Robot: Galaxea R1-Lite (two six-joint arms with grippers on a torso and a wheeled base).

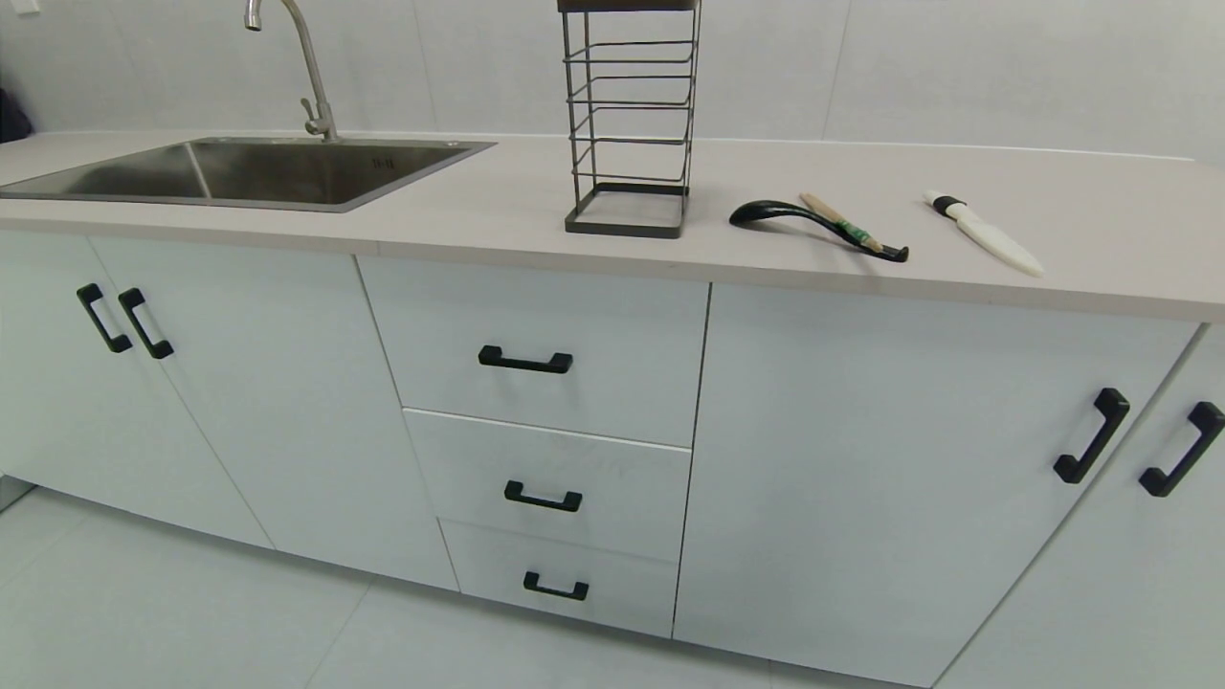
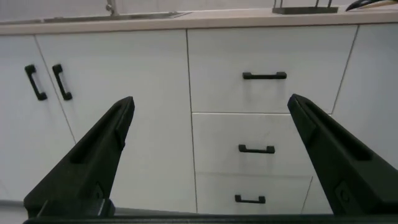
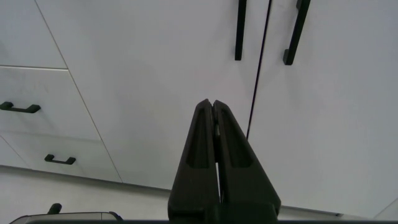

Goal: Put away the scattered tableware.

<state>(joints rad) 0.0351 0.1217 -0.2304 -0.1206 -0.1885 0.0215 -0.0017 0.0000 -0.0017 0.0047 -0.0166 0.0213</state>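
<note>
On the pale countertop (image 1: 536, 182) lie a black ladle (image 1: 813, 224), a pair of wooden chopsticks (image 1: 840, 222) resting across its handle, and a white knife (image 1: 986, 233) with a black band, farther right. A tall black wire rack (image 1: 629, 120) stands to the left of them. Down in front of the cabinet fronts, my left gripper (image 2: 211, 106) is open and faces the drawers. My right gripper (image 3: 212, 109) is shut with nothing in it and faces the cabinet doors.
A steel sink (image 1: 249, 170) with a tap (image 1: 304, 57) sits at the counter's left. Below are three drawers with black handles (image 1: 525, 361) and cabinet doors with black handles (image 1: 1091, 435) on either side. Grey floor tiles lie in front.
</note>
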